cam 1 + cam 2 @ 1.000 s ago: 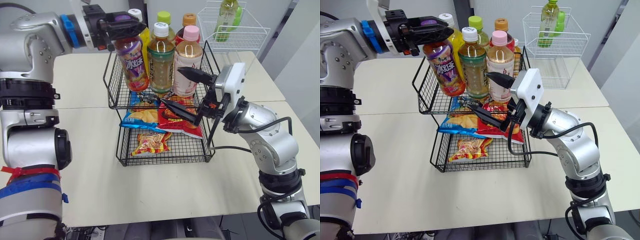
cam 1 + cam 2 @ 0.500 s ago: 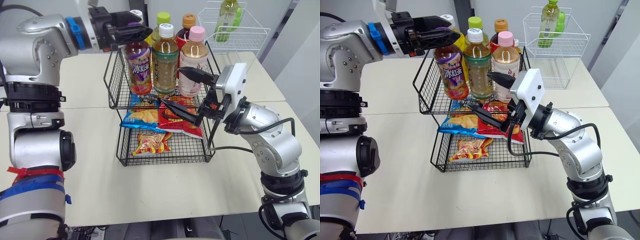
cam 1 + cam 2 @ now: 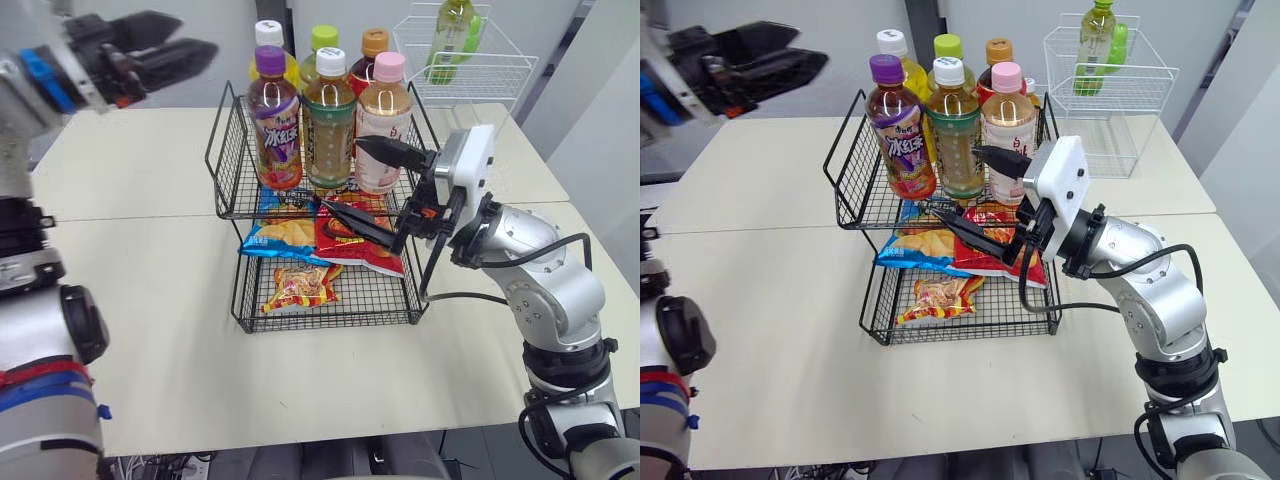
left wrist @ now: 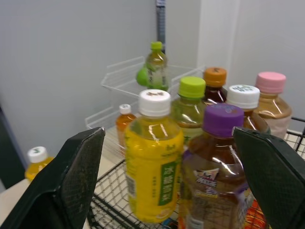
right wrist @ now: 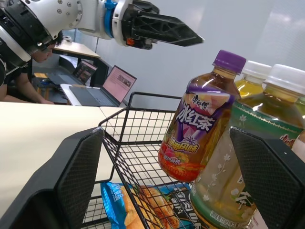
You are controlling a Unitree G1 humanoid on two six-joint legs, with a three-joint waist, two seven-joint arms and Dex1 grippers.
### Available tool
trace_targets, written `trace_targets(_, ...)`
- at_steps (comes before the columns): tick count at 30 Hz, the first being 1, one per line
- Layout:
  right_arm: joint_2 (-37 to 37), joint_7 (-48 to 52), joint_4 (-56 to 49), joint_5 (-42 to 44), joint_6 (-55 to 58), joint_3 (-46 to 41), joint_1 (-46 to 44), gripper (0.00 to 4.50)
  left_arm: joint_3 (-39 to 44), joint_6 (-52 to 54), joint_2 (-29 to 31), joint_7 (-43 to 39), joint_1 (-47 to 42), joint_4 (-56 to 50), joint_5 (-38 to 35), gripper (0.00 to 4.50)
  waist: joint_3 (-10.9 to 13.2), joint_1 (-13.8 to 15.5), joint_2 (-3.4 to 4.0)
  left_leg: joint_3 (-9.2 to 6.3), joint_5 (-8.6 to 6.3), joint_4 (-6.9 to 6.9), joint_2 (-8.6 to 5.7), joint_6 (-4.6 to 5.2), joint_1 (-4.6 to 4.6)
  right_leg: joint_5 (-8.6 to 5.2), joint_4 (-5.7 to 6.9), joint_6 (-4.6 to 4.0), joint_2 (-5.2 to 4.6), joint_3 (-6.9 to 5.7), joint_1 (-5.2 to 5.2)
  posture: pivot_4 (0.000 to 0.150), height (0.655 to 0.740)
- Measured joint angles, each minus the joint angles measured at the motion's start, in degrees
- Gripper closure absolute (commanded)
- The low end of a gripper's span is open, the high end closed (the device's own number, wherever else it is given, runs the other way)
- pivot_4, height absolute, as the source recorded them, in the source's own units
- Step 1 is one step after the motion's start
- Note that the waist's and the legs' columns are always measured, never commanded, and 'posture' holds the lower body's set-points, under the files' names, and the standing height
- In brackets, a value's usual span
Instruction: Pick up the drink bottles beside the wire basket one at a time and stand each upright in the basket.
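Note:
A black two-tier wire basket (image 3: 222, 140) stands mid-table. Its top tier holds several upright drink bottles. The purple-capped red-tea bottle (image 3: 277, 125) stands at the front left, beside a white-capped tea bottle (image 3: 330, 120) and a pink-capped bottle (image 3: 382, 120). My left gripper (image 3: 198, 32) hangs open up and to the left of the basket, clear of the purple-capped bottle (image 4: 219, 176) and holding nothing. My right gripper (image 3: 340, 172) stands open at the basket's front right, fingers spread wide toward the bottles, nothing between them.
Snack bags (image 3: 300, 285) and chip bags (image 3: 290, 232) fill the lower tier. A white wire basket (image 3: 470, 70) with a green bottle (image 3: 450, 30) sits back right. Two small bottles (image 4: 35, 162) stand on the far table. A person (image 5: 28, 52) sits by a laptop (image 5: 114, 86).
My left gripper opened and let go of the purple-capped bottle, which now stands upright in the top tier. The left arm drew back to the left. The right arm stayed put.

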Motion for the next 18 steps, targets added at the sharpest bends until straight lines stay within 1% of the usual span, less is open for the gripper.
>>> trace_targets(4, -1.32, 0.72, 0.31, 5.83, 2.9, -3.91, -1.16, 0.0, 4.51, -0.51, 2.7, 1.5, 7.46, -1.03, -0.23, 0.04, 0.0, 0.03, 0.01, 0.01, 0.0, 0.01, -0.01, 0.0, 0.07, 0.0, 0.01, 0.0, -0.02, 0.01, 0.06, 0.15, 0.74)
trace_targets(7, -5.04, 1.98, 0.45, 10.47, 5.57, -7.7, -2.9, 0.0, 7.58, -1.86, 3.01, 2.83, 14.69, -1.47, -0.23, 0.04, 0.0, 0.23, 0.0, -0.03, 0.0, 0.03, 0.0, 0.0, 0.06, 0.01, 0.0, -0.01, -0.03, -0.03, 0.08, 0.15, 0.74)
trace_targets(13, -12.62, 3.15, 2.88, 20.26, 12.08, -15.71, -5.25, 0.0, 11.21, -7.11, 3.14, 4.36, 25.45, -2.37, 0.09, 0.04, -0.01, 0.48, 0.0, 0.05, -0.01, -0.02, -0.01, 0.01, 0.11, 0.0, -0.04, -0.02, -0.07, 0.02, 0.13, 0.15, 0.74)
trace_targets(15, -16.7, 4.71, 5.1, 20.7, 12.49, -17.91, -4.81, 0.0, 11.21, -8.84, 3.12, 3.76, 29.9, -2.48, 0.32, 0.04, -0.01, 0.49, 0.0, 0.1, -0.01, -0.02, -0.01, 0.02, 0.1, 0.0, -0.06, -0.02, -0.08, 0.04, 0.12, 0.15, 0.74)
trace_targets(16, -19.56, 6.04, 6.58, 19.84, 12.17, -18.98, -3.96, 0.0, 11.23, -9.4, 3.11, 3.55, 32.15, -2.29, 0.35, 0.04, -0.01, 0.55, 0.0, 0.1, -0.01, -0.01, -0.01, 0.02, 0.1, 0.0, -0.07, -0.02, -0.08, 0.03, 0.13, 0.15, 0.74)
trace_targets(18, -22.76, 8.07, 9.1, 17.73, 10.45, -20.67, -2.16, 0.0, 11.22, -10.63, 2.97, 3.16, 34.39, -1.73, 0.38, 0.04, -0.02, 0.67, -0.03, 0.09, -0.01, -0.01, 0.02, 0.02, 0.09, 0.0, -0.11, -0.01, -0.06, 0.01, 0.13, 0.15, 0.74)
